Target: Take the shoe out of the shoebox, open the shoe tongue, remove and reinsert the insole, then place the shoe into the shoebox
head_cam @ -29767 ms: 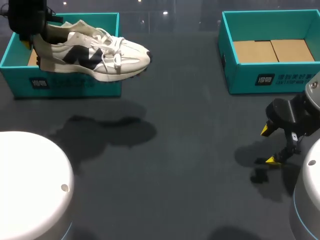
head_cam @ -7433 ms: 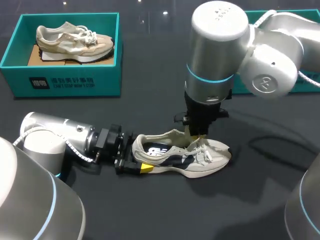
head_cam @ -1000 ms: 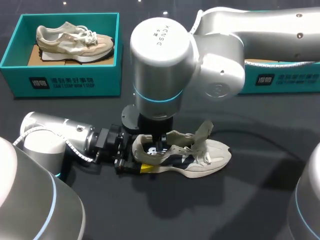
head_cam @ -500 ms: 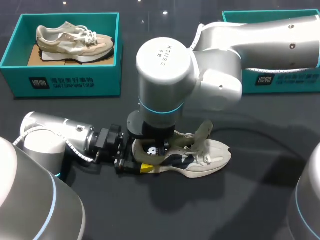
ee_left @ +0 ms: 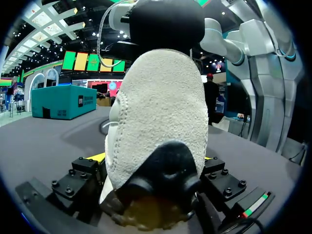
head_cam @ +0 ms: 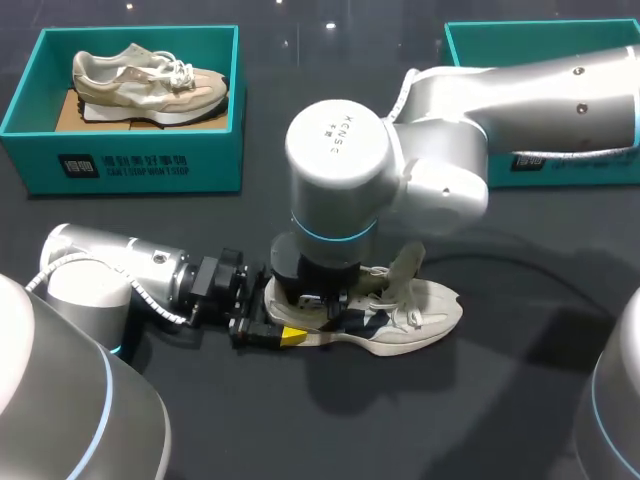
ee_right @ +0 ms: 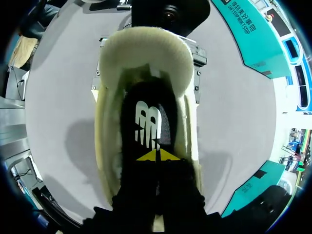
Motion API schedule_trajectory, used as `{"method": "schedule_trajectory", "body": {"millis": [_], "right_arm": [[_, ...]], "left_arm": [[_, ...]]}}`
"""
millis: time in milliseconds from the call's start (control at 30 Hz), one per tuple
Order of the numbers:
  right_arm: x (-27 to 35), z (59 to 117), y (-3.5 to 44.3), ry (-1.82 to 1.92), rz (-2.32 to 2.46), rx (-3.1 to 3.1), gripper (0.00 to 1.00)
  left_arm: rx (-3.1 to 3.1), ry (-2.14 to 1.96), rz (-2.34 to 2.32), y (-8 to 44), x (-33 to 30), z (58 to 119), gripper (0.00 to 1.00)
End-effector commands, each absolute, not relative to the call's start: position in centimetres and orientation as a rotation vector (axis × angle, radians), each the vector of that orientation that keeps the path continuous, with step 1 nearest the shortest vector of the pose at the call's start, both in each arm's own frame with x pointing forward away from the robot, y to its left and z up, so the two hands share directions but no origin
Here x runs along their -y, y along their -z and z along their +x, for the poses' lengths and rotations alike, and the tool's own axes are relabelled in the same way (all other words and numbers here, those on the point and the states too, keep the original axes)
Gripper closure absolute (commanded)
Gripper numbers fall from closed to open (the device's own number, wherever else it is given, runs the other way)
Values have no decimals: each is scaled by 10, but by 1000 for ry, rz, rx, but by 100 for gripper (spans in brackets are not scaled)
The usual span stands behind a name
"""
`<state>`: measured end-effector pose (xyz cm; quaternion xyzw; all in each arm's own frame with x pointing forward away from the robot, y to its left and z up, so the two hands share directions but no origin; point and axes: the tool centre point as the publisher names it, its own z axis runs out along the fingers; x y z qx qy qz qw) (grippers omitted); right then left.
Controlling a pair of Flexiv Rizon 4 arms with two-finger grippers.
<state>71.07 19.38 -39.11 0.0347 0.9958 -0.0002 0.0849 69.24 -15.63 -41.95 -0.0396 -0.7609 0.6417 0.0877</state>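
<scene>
Yellow tips pressed together, the right gripper (ee_right: 157,156) stood pointing down inside the shoe (head_cam: 420,310), just above the black insole (ee_right: 148,124) — whether it pinched the insole could not be told. The left gripper (ee_left: 152,161) lay low on the table (head_cam: 500,400) and clamped the heel from both sides, a yellow tip showing at each flank. The shoe sat upright on its sole near the middle of the table, toe away from the left gripper, with its tongue (head_cam: 405,262) lifted and folded forward over the laces. Well apart, at the far edge, the left box (head_cam: 130,165) held a second shoe (head_cam: 150,85) — the right box (head_cam: 580,168) showed only partly behind the right arm.
</scene>
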Motion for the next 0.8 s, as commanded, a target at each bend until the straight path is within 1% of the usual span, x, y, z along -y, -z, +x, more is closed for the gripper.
{"method": "schedule_trajectory", "body": {"millis": [33, 167, 200, 267, 300, 333, 400, 467, 567, 733, 800], "right_arm": [[-183, 707, 390, 4, 128, -2963, 100], [-173, 706, 388, 6, 157, -2957, 100], [-172, 706, 388, 8, 159, -2957, 98], [-168, 706, 387, 18, 169, -2954, 88], [-167, 706, 387, 20, 173, -2954, 82], [-165, 706, 387, 22, 175, -2954, 72], [-163, 707, 387, 27, 185, -2954, 67], [-160, 708, 389, 27, 189, -2956, 65], [-157, 711, 393, 22, 194, -2968, 64], [-158, 716, 402, 16, 181, -3015, 60], [-159, 718, 407, 2, 172, -3037, 59]], "left_arm": [[2266, -1909, -119, 423, 154, 695, 100], [2266, -1909, -119, 423, 154, 695, 100], [2266, -1909, -119, 423, 154, 695, 100], [2266, -1909, -119, 423, 154, 695, 100], [2266, -1909, -119, 423, 154, 695, 100], [2266, -1909, -119, 423, 154, 695, 100], [2266, -1909, -119, 423, 154, 695, 100], [2266, -1909, -119, 423, 154, 695, 100], [2266, -1909, -119, 423, 154, 695, 100], [2266, -1909, -119, 423, 154, 695, 100], [2266, -1909, -119, 423, 154, 695, 100]]}}
